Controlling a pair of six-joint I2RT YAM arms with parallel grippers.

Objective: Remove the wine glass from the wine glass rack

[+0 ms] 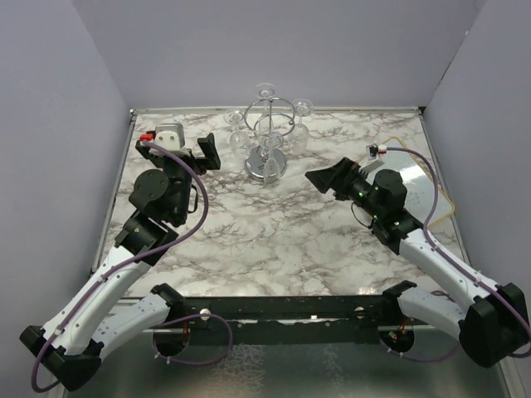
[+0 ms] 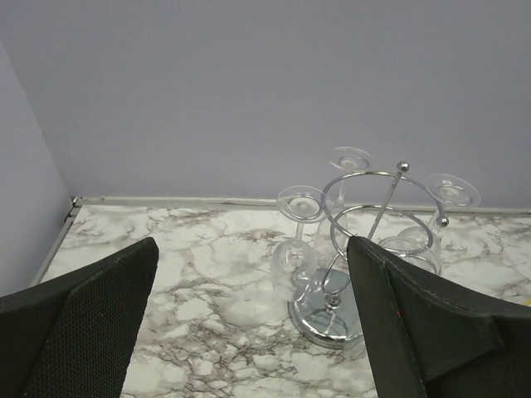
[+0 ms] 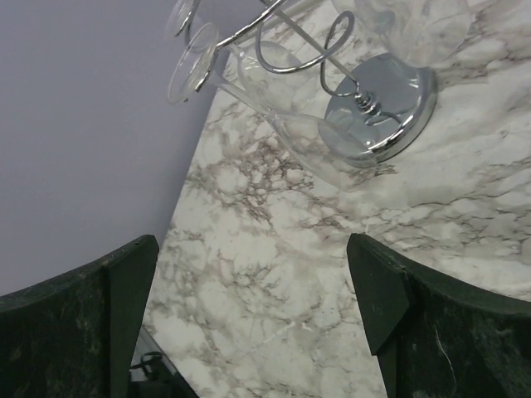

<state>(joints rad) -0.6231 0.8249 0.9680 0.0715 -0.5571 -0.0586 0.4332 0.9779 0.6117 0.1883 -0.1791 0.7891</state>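
The chrome wine glass rack (image 1: 267, 164) stands at the back middle of the marble table, with clear wine glasses (image 1: 304, 107) hanging upside down from its ring arms. My left gripper (image 1: 207, 152) is open and empty, just left of the rack and apart from it. My right gripper (image 1: 320, 177) is open and empty, right of the rack's base. In the left wrist view the rack (image 2: 328, 320) and a hanging glass (image 2: 300, 209) lie ahead between the open fingers (image 2: 431, 332). In the right wrist view the rack's base (image 3: 390, 99) and a glass (image 3: 303, 137) lie ahead, beyond the gripper (image 3: 251, 245).
Lilac walls (image 1: 332, 50) close the table at the back and both sides. A white board with a yellow rim lies at the right edge. A small white connector (image 1: 377, 150) sits on the right arm, behind its gripper.
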